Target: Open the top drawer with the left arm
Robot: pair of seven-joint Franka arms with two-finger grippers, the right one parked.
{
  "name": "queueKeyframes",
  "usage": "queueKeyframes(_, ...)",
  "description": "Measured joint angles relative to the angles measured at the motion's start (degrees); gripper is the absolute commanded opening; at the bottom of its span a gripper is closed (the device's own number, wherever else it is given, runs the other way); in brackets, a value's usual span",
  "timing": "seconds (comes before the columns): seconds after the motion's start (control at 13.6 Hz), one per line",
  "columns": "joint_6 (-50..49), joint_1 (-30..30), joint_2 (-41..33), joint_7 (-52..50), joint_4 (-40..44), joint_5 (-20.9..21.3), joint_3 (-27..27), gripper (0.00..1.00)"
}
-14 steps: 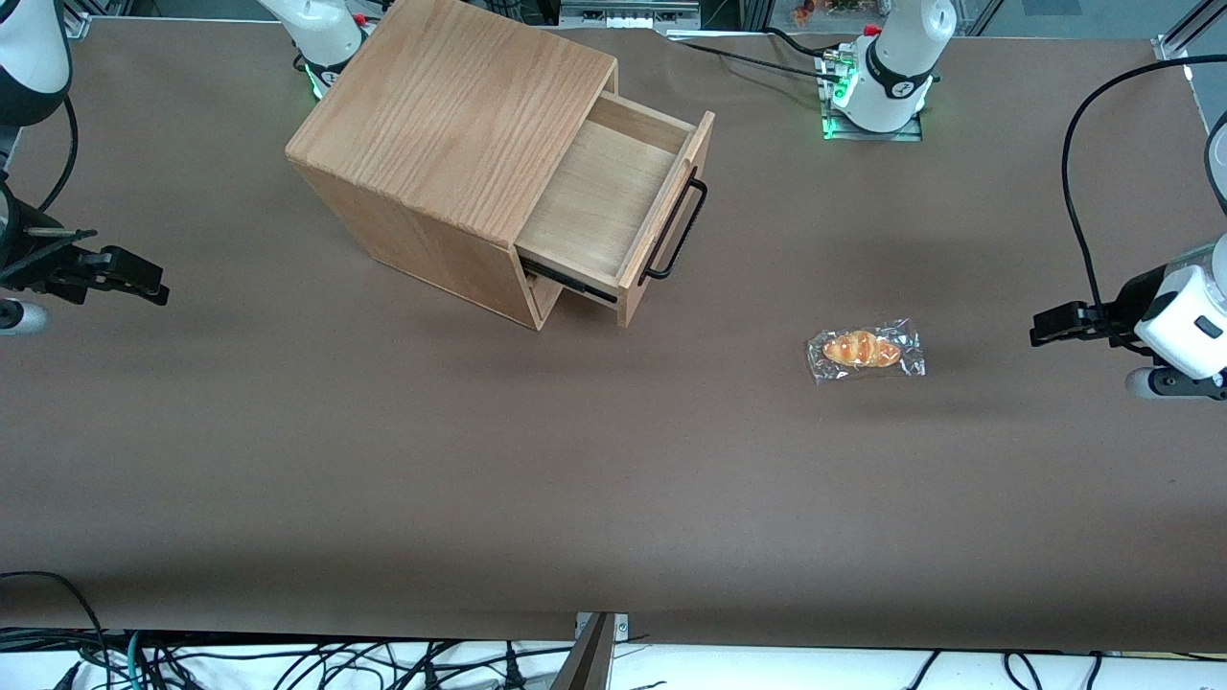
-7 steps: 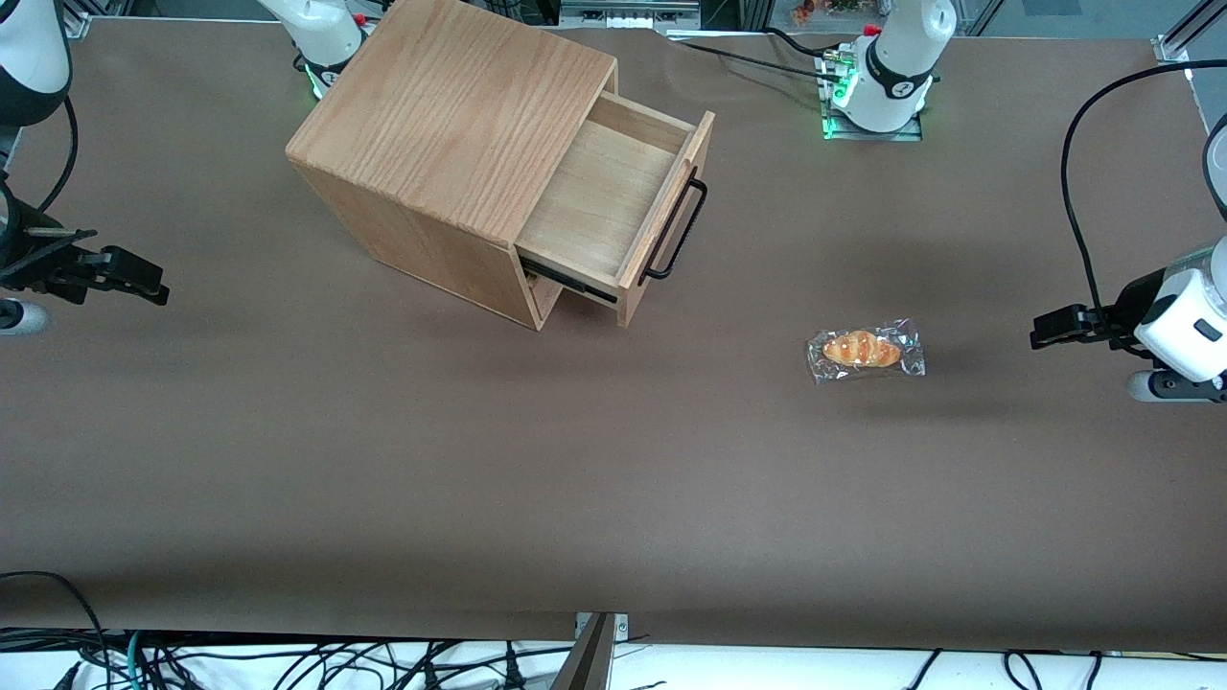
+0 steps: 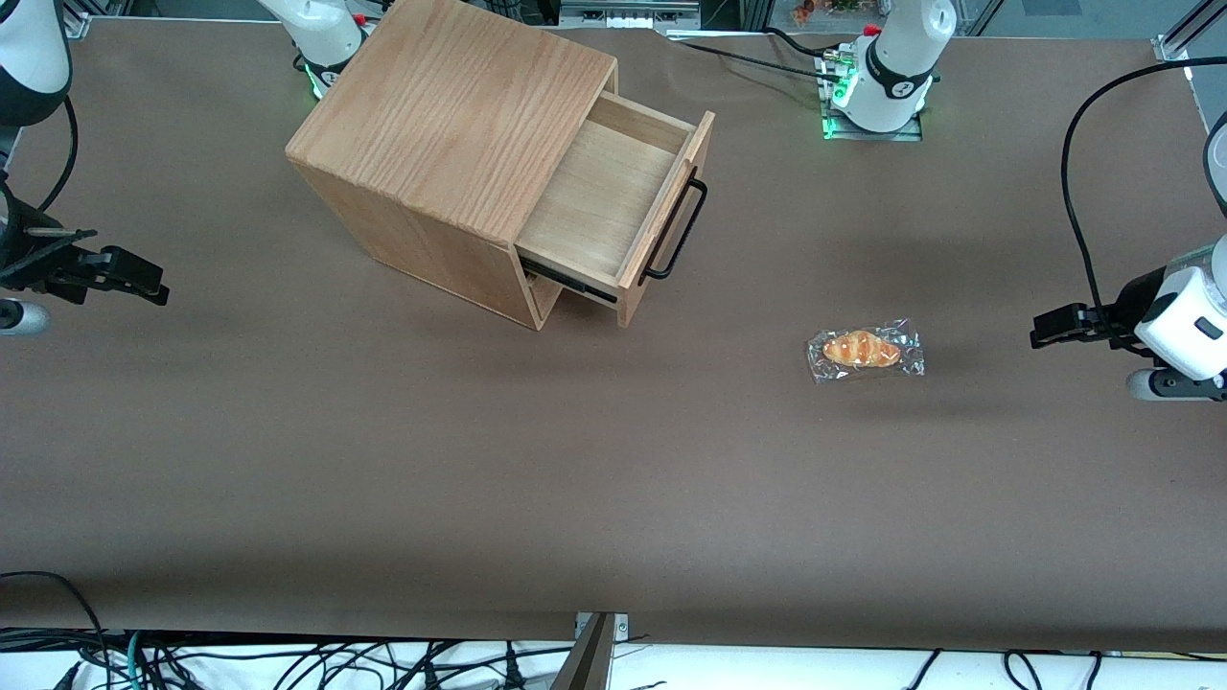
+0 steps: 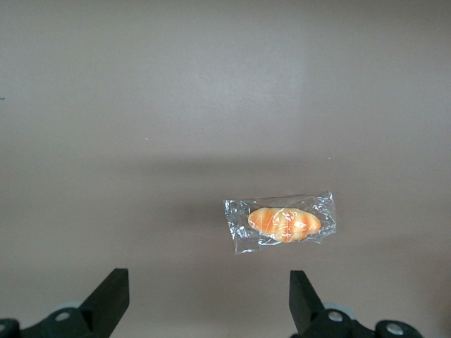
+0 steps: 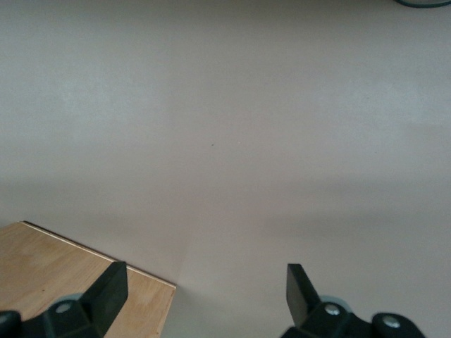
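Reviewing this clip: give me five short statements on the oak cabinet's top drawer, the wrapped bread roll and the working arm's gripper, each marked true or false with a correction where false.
1. The shallow light-oak top drawer of the cube-shaped oak cabinet is pulled out. True.
2. The drawer holds the orange bread roll in clear plastic wrap. False: the visible drawer floor is bare; the roll lies on the brown table.
3. The left arm's black two-finger gripper clamps the drawer's long black bar handle. False: it hangs apart from the cabinet, toward the working arm's end of the table.
4. The gripper is open and empty. True.
5. The wrapped roll touches the cabinet. False: bare table separates them.
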Motion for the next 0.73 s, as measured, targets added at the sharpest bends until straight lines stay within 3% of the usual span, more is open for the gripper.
queueKeyframes(0.73, -4.1, 0.06, -0.23, 0.0, 0.45, 0.0, 0.08, 1.0)
